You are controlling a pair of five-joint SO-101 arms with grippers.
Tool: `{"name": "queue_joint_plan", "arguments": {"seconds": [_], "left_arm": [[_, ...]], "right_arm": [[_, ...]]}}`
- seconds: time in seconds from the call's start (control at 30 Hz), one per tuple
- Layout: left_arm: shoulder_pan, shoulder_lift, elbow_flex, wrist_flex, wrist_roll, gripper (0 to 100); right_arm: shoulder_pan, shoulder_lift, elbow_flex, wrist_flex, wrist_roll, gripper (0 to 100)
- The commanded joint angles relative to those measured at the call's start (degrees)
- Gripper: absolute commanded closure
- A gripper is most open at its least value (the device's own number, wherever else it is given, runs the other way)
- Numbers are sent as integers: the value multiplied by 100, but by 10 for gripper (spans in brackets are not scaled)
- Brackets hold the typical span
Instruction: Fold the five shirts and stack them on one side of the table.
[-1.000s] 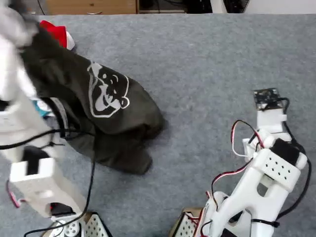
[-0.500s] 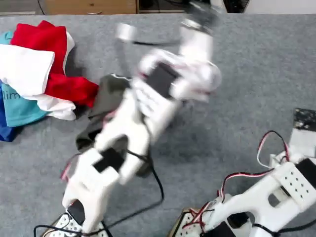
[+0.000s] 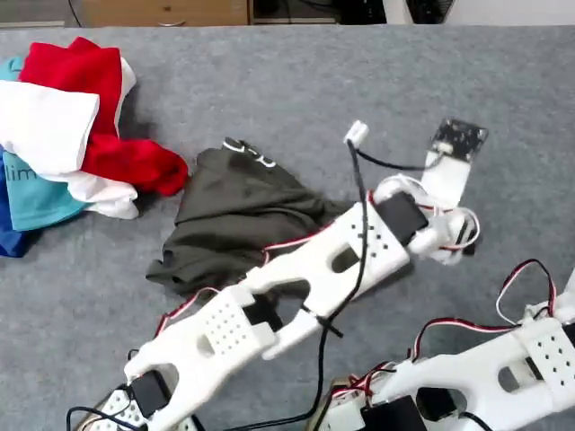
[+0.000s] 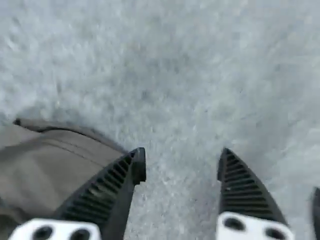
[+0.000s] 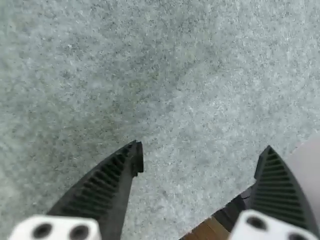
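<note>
Item 1. Dark olive shirt: unfolded and crumpled in a loose heap with deep creases. A small white print shows at its far edge. It lies on the left half of the surface, about midway between the near and far edges. In the left wrist view its hem reads grey-brown and lies just beside one finger.

Item 2. Heap of four garments at the far left corner, all unfolded and overlapping:
- red shirt, on top, with one end trailing towards the olive shirt and stopping just short of it;
- white shirt, draped across the red one;
- teal shirt, partly buried;
- blue garment, a sliver at the left edge.

Item 3. Left arm: stretched diagonally from the near left corner, across the near side of the olive shirt, towards the right half. Left hand: fingers apart, nothing between them, over bare grey covering.

Item 4. Right arm: low along the near edge at the right corner. Right hand: fingers wide apart, empty, over bare covering.
</note>
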Motion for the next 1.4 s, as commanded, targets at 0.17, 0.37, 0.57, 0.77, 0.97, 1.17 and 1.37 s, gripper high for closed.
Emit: {"name": "queue_joint_plan", "arguments": {"seconds": [0.17,0.37,0.57,0.77,0.97,1.17,1.37], "left_arm": [[-2400,-708,-2514,1705,-158,729],[-4818,-664,-2295,2119,-774,729],[-5969,-673,-1169,2119,-1108,729],[-6224,-673,-158,2119,-1495,771],[-6198,-673,237,2119,-1503,799],[-6163,-673,299,2119,-1503,799],[-6163,-673,273,2119,-1530,799]], "right_arm": [[-2378,40,-822,985,-325,641],[-4813,945,-1429,1389,-1512,642],[-5692,3178,-2079,1371,-2365,646],[-5684,4277,-2316,1143,-2462,836],[-5684,4488,-2316,642,-2708,790],[-5587,4286,-2308,589,-2699,771],[-5437,4295,-2167,255,-2655,768]]}}
